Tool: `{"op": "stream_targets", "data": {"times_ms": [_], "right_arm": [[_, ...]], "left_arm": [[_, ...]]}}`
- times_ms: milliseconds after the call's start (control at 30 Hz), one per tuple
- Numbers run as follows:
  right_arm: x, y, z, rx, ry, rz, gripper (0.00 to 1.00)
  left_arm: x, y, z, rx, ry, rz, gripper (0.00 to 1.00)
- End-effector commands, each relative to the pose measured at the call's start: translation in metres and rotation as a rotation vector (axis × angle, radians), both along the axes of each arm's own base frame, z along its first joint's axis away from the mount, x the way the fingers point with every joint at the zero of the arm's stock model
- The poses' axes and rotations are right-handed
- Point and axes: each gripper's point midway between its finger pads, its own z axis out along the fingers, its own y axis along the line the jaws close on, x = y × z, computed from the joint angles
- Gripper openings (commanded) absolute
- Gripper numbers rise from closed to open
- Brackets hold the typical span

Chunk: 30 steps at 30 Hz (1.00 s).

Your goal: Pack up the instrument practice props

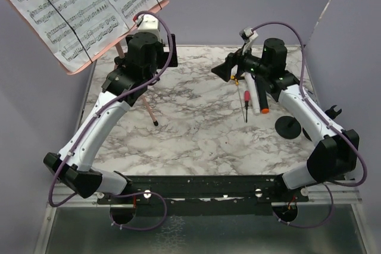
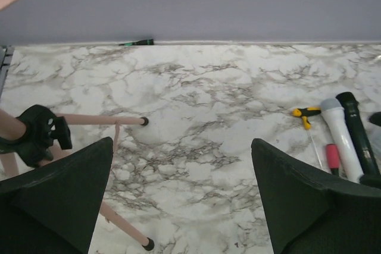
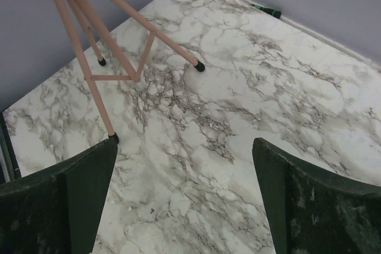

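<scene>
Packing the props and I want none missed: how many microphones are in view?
2. The white microphone and the black microphone lie side by side on the table's right part, beside the right arm; that arm could hide others.

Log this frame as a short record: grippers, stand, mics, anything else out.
left gripper: open, empty, near stand legs
right gripper: open, empty, over table
stand: upright, left side, sheets on it
white mic, black mic: lying side by side, right side
holder: round base on table, right of mics
screwdriver: lying left of mics
container: none in view
</scene>
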Motion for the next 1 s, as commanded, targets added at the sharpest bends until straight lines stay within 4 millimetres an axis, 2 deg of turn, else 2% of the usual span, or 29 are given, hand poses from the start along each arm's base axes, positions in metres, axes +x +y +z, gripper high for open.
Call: {"op": "stream_targets", "data": {"times_ms": [0, 167, 333, 433, 600, 700, 733, 800, 900, 967], "right_arm": [[0.003, 0.029, 0.018, 0.004, -0.1, 0.063, 1.0], [0.0, 0.065, 0.015, 0.003, -0.114, 0.134, 1.0], [-0.004, 0.094, 0.018, 0.008, -0.139, 0.195, 1.0], [-0.007, 0.11, 0.024, 0.027, -0.165, 0.231, 1.0], [-0.012, 0.144, 0.027, 0.062, -0.21, 0.302, 1.0], [-0.014, 0.161, 0.025, 0.079, -0.219, 0.334, 1.0], [-0.014, 0.164, 0.025, 0.082, -0.22, 0.338, 1.0], [-0.013, 0.168, 0.021, 0.082, -0.213, 0.338, 0.99], [-0.009, 0.165, 0.012, 0.06, -0.207, 0.311, 0.99], [-0.007, 0.16, 0.006, 0.036, -0.213, 0.282, 1.0]], "left_arm": [[-0.025, -0.028, 0.038, -0.067, 0.022, -0.211, 0.99], [-0.053, -0.021, 0.09, -0.12, -0.058, -0.267, 0.99], [-0.077, -0.007, 0.126, -0.164, -0.129, -0.268, 0.97], [-0.088, 0.017, 0.142, -0.156, -0.172, -0.186, 0.95], [-0.111, 0.084, 0.167, -0.094, -0.251, 0.063, 0.91], [-0.125, 0.111, 0.173, -0.059, -0.281, 0.149, 0.88], [-0.128, 0.11, 0.173, -0.047, -0.285, 0.132, 0.87], [-0.131, 0.093, 0.172, -0.04, -0.293, 0.02, 0.86], [-0.132, 0.05, 0.162, -0.058, -0.311, -0.213, 0.85], [-0.132, 0.02, 0.147, -0.064, -0.299, -0.359, 0.84]]}}
